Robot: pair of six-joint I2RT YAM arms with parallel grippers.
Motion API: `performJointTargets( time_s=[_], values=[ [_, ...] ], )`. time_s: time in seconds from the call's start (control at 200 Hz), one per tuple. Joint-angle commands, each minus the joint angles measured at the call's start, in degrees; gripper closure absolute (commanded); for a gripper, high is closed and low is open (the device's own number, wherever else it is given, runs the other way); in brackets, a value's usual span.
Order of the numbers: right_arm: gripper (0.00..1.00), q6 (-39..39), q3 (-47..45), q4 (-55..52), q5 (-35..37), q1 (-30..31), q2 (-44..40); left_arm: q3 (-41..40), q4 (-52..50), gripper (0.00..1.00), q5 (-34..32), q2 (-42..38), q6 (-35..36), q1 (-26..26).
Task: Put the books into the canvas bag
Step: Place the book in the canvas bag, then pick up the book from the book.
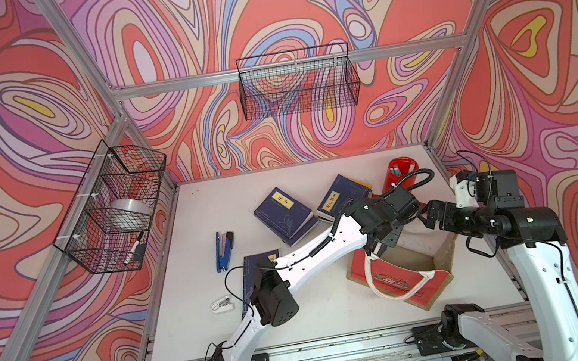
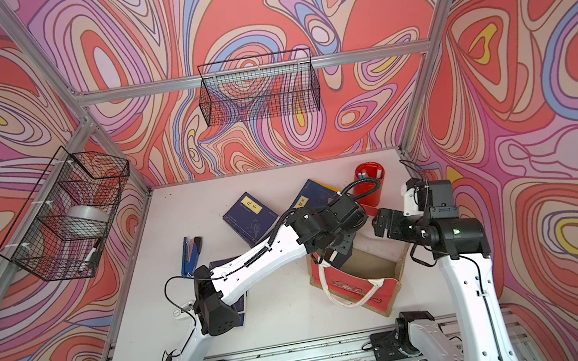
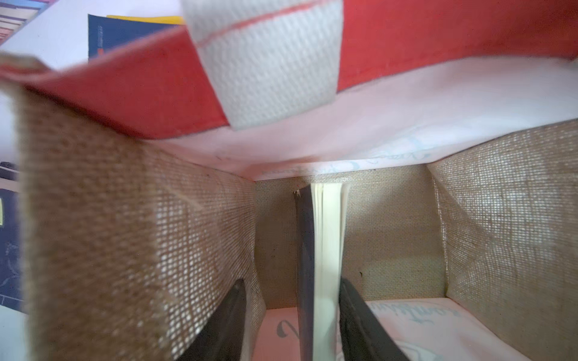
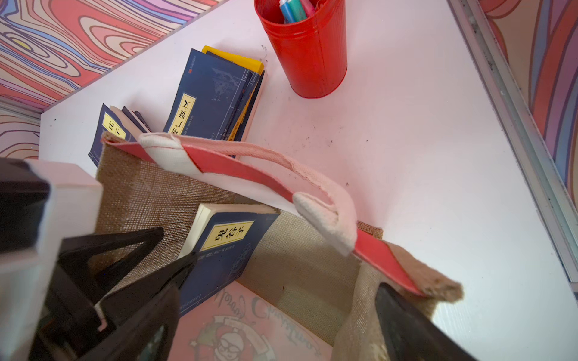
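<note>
You see one book (image 3: 325, 250) standing in the bag (image 1: 405, 282) between the left gripper's (image 3: 292, 281) parted jaws, the right gripper (image 1: 428, 215) wide open and empty, and several books (image 1: 282, 212) on the table (image 1: 340, 318) yet to pack.

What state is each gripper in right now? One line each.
Left gripper: open, jaws either side of a book standing in the bag.
Right gripper: open, holding nothing.

A robotics lab test cell: a flat white desk (image 1: 318, 302) boxed in by a silver aluminium-profile frame (image 1: 224, 77) hung with swirl-printed red and purple backdrop panels (image 1: 252, 6), with a white-and-black left robot arm (image 1: 314, 248) and its right twin (image 1: 540, 267) bolted to a slotted metal rail (image 1: 345, 349).
</note>
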Motion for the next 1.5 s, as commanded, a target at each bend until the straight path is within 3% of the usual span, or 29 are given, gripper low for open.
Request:
performJointTargets(
  time_s=[0.0, 0.15, 0.326, 0.456, 0.606, 0.706, 0.736, 0.796, 0.846, 1.052, 1.262, 1.382, 1.492],
  values=[
    [0.02, -0.7, -0.2, 0.3, -0.5, -0.2, -0.4, -0.2, 0.0, 0.46, -2.2, -3.7, -0.3, 0.3],
    [0.02, -0.7, -0.4, 0.4, -0.6, -0.2, -0.4, -0.2, 0.1, 0.42, -3.5, -4.3, 0.7, 0.6],
    [0.02, -0.6, -0.7, 0.6, -0.9, -0.2, -0.3, -0.1, 0.8, 0.42, 0.5, -4.1, 2.3, 0.9],
    [0.02, -0.5, -0.7, 0.7, -0.4, -0.2, -0.2, -0.7, 2.9, 0.41, 8.7, -4.2, 4.6, 0.9],
    [0.02, -0.2, -0.9, 0.9, 0.2, -0.2, 0.0, -1.6, 4.4, 0.40, 23.2, -3.1, 10.8, 0.1],
    [0.02, -0.1, -0.7, 0.9, 0.7, -0.2, 0.2, 4.8, -4.0, 0.43, 15.5, 2.2, 10.8, -0.3],
    [0.01, 0.0, -0.7, 0.9, 0.8, -0.1, 0.1, 5.6, -5.5, 0.47, 14.7, 3.5, 11.5, -0.3],
    [0.02, 0.1, -0.7, 1.1, 1.2, -0.2, 0.1, 6.5, -7.3, 0.78, 13.7, 5.1, 11.5, -0.2],
    [0.02, 0.1, -0.4, 1.0, 1.1, -0.2, 0.4, 6.2, -7.6, 0.92, 14.1, 5.1, 11.2, -0.3],
    [0.02, -0.4, -0.6, 1.5, 0.7, -0.2, 0.7, -9.7, 8.8, 0.97, 19.0, -8.2, 9.7, 1.1],
    [0.02, -1.6, -0.8, 2.6, -2.7, -0.2, 0.6, -17.4, 15.9, 0.81, 28.9, -19.6, 8.3, 6.8],
    [0.02, -3.2, -0.8, 4.0, -7.2, 0.1, 0.3, -18.5, 13.5, 0.60, 27.7, -24.4, 9.4, 9.5],
    [0.02, -3.0, 0.0, 6.4, -12.4, 1.7, -0.3, -20.8, 10.6, 0.47, 22.3, -29.3, 9.7, 12.1]
  ],
)
